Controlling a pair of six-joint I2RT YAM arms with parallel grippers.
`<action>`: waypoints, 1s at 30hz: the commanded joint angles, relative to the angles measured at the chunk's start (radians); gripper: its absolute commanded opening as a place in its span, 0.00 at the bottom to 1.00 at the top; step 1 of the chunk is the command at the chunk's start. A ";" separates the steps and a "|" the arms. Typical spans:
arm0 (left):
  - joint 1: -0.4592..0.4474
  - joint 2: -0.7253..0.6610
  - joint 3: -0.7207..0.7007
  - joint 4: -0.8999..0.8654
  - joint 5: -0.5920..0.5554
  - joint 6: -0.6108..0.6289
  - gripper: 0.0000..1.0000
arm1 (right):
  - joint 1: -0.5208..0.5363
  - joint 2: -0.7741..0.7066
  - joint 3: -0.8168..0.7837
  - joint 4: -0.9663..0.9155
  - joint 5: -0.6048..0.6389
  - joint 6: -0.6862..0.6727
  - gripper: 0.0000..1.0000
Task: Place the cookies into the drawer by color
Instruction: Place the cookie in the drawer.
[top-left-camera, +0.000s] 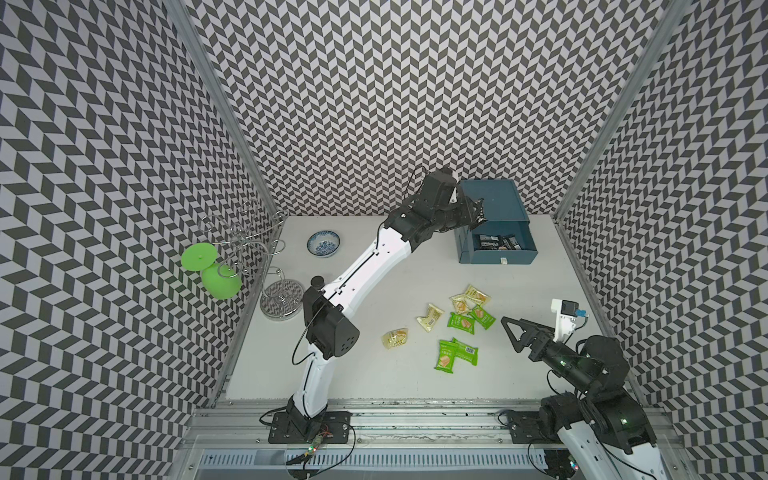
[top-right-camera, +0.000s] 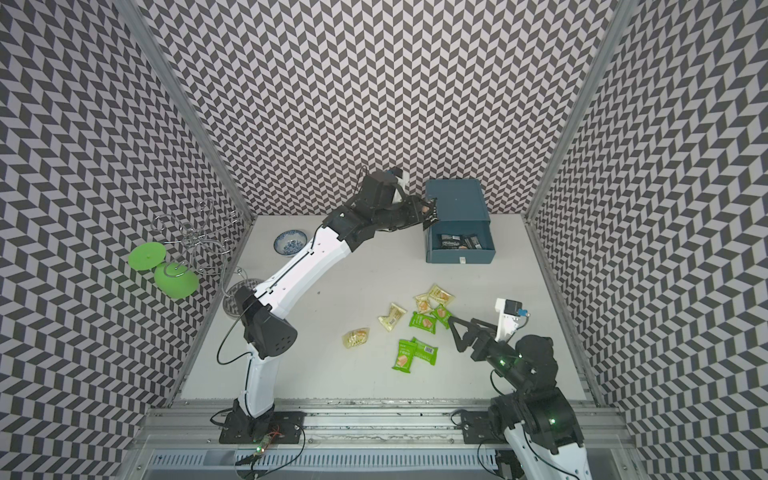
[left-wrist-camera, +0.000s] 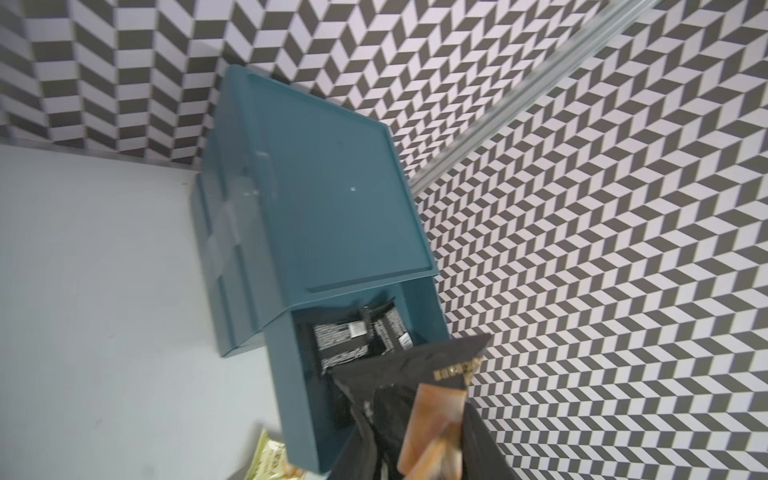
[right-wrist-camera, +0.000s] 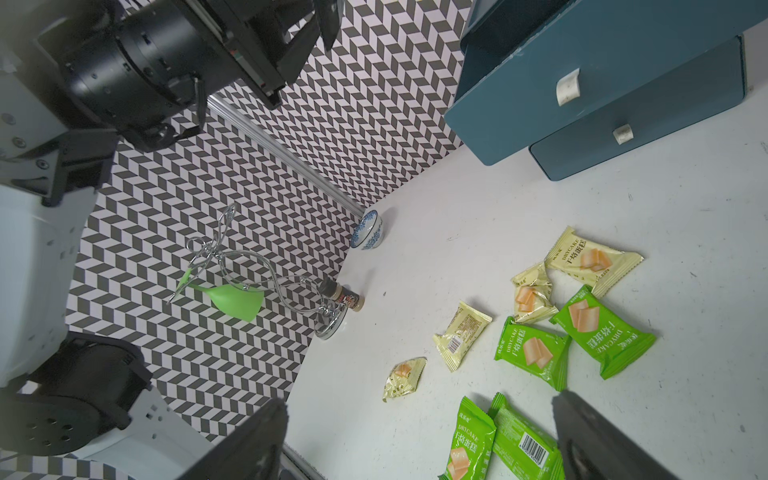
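- Teal plastic drawer unit (top-left-camera: 494, 199) is seen in both top views at the far right corner of the white worktop (top-left-camera: 374, 382). Its upper drawer (top-left-camera: 490, 257) stands open, and black foil cookie packets (top-left-camera: 490, 242) lie inside.
- Over that drawer's far left corner, the left gripper (top-left-camera: 478, 214) is clamped on one further black packet (top-right-camera: 429, 212).
- Four pale yellow foil packets (top-left-camera: 431, 317) and four bright green foil packets (top-left-camera: 461, 323) are scattered on the worktop's right half. Two of each are bunched together.
- The right gripper (top-left-camera: 512, 332) is held near the right edge, just beside the green ones, with its fingers spread wide and empty.
- In the left wrist view, the held packet (left-wrist-camera: 449, 361) is shown with gold lettering and a biscuit picture. It is raised above the open drawer (left-wrist-camera: 291, 395), where black packets (left-wrist-camera: 340, 345) are visible.
- In the right wrist view, the fingers (right-wrist-camera: 590, 436) are seen far apart with nothing gripped. Green packets (right-wrist-camera: 532, 353) and yellow packets (right-wrist-camera: 590, 259) lie on the worktop beyond them.
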 joint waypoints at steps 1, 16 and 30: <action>-0.008 0.056 0.030 0.094 0.071 -0.014 0.34 | -0.002 -0.006 0.025 0.011 0.012 -0.009 1.00; -0.041 0.248 0.063 0.124 -0.004 0.016 0.36 | -0.003 -0.024 0.016 -0.003 0.016 -0.002 1.00; -0.047 0.227 0.056 0.136 -0.053 0.081 0.40 | -0.002 -0.020 0.007 0.005 0.020 -0.004 1.00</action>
